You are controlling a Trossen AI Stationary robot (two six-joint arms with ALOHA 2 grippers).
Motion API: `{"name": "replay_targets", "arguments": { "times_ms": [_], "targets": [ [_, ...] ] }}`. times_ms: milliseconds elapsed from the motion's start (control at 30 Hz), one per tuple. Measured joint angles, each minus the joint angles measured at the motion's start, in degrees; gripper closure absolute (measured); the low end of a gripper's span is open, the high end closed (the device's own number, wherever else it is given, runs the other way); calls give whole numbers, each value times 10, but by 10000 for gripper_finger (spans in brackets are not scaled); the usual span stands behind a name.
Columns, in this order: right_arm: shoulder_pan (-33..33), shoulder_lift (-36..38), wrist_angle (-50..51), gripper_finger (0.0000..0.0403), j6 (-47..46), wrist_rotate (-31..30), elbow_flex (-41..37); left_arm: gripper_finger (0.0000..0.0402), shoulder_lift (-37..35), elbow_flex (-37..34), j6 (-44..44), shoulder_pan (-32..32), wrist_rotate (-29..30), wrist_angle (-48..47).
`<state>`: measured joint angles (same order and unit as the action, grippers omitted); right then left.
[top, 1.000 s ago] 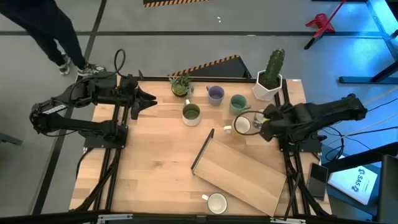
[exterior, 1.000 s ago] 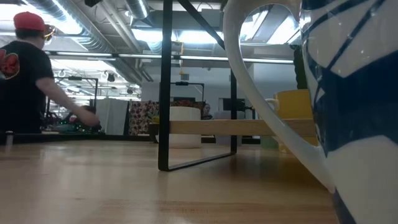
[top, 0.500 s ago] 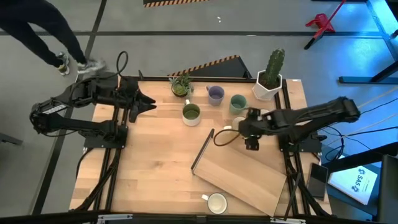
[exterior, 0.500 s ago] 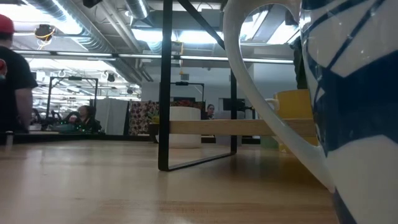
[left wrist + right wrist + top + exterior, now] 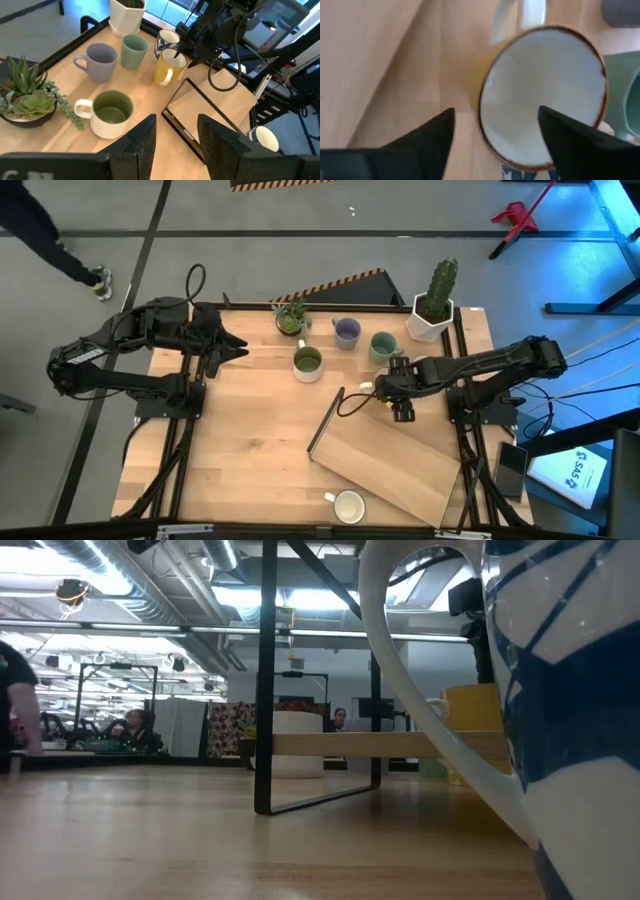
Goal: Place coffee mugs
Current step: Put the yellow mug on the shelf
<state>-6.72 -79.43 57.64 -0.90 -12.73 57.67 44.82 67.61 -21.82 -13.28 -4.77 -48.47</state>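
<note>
Low view: a blue-and-white mug (image 5: 560,740) sits hard against the lens, cut off by the right and bottom edges; it hides part of the table behind it. A yellow mug (image 5: 470,720) shows only in part beyond its handle. High view: the right gripper (image 5: 392,385) covers the yellow mug almost wholly; finger spacing too small to read there. A person (image 5: 45,235) is cut by the top left corner, only a leg and shoe visible. Right wrist view: the yellow mug (image 5: 542,95) is blurred; a teal mug (image 5: 625,95) is cut by the edge. Left wrist view: a white mug (image 5: 262,137) beside the board is partly hidden by a finger (image 5: 220,145).
</note>
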Motion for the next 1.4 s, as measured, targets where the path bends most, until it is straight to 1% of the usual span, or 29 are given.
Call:
{"name": "replay_targets", "arguments": {
  "times_ms": [133, 267, 367, 467, 633, 733, 1100, 1267, 1400],
  "targets": [
    [0, 0, -3, 234, 10, -10, 0, 263, 1, 0, 1, 0, 13, 0],
    [0, 0, -7, 292, 28, -6, 0, 263, 0, 0, 1, 0, 13, 0],
    [0, 0, -6, 319, 30, -7, 0, 263, 0, 0, 1, 0, 13, 0],
    [0, -5, -7, 338, 36, -3, 0, 263, 0, 0, 1, 0, 13, 0],
    [0, -36, -9, 365, 59, 10, 1, 263, 0, 0, 1, 0, 13, 0],
    [-1, -55, -11, 390, 61, 21, 3, 263, 0, 0, 1, 0, 13, 0],
    [0, -58, -2, 398, 42, 24, 18, 263, 0, 0, 10, 0, 14, 0],
    [0, -58, -1, 399, 32, 34, 42, 263, 0, 0, 10, 0, 14, 0],
    [-4, -58, 36, 400, 24, 37, 79, 263, 0, 0, 10, 0, 13, 0]
  ]
}}
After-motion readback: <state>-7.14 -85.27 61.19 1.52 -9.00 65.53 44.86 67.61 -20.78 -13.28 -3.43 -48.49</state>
